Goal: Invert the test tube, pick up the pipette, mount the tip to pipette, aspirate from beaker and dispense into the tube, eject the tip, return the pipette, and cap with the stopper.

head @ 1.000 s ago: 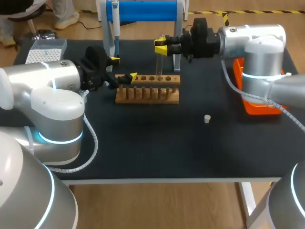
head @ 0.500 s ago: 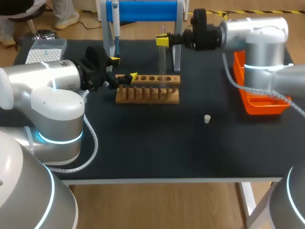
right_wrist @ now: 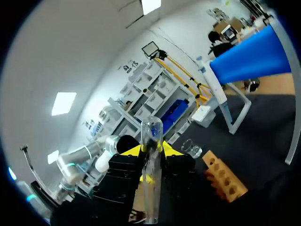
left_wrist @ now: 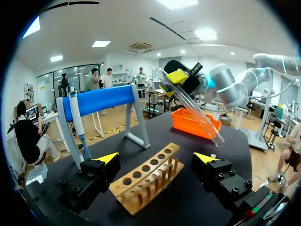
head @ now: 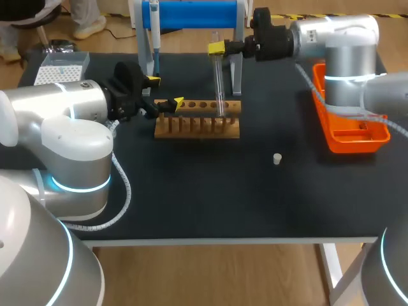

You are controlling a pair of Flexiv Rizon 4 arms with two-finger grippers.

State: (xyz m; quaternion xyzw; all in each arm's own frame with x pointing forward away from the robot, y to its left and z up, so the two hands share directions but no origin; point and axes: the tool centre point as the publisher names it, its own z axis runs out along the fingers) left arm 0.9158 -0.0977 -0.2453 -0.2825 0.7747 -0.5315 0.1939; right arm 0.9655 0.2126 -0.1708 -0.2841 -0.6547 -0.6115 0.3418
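The right gripper (head: 217, 48) was clamped near the top of the glass test tube (head: 220, 83), which hung over the wooden rack (head: 197, 126). The left gripper (head: 165, 91) stood wide apart around the rack's end.

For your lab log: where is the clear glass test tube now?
Head view: the clear glass test tube is held near-upright by the right end effector, its lower end over the wooden rack.
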